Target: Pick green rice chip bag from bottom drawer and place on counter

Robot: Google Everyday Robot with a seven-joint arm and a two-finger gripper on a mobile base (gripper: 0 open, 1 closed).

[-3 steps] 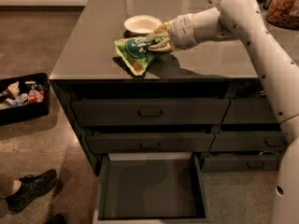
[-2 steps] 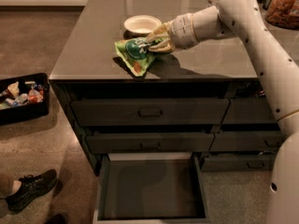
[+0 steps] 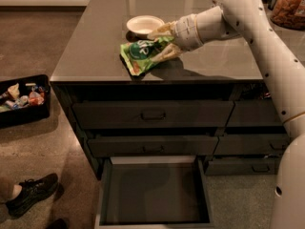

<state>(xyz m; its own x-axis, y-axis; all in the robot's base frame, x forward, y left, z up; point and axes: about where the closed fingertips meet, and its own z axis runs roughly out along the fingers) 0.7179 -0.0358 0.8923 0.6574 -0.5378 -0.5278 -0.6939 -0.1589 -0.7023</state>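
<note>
The green rice chip bag (image 3: 139, 55) lies on the counter (image 3: 95, 46) near its front edge, logo side up. My gripper (image 3: 162, 42) is over the bag's right end, with one finger above it and one below it toward the counter's front. The fingers stand apart around the bag's end and the bag rests on the slab. The bottom drawer (image 3: 155, 194) is pulled out below the cabinet, and its dark floor shows nothing on it.
A white bowl (image 3: 144, 25) sits on the counter just behind the bag. A black bin of snack packets (image 3: 21, 99) stands on the floor at left. A person's shoe (image 3: 31, 193) is at the lower left. A jar of snacks (image 3: 289, 6) is at the far right.
The fingers have spread much wider around the bag's end. The bag has barely moved and lies on the counter.
</note>
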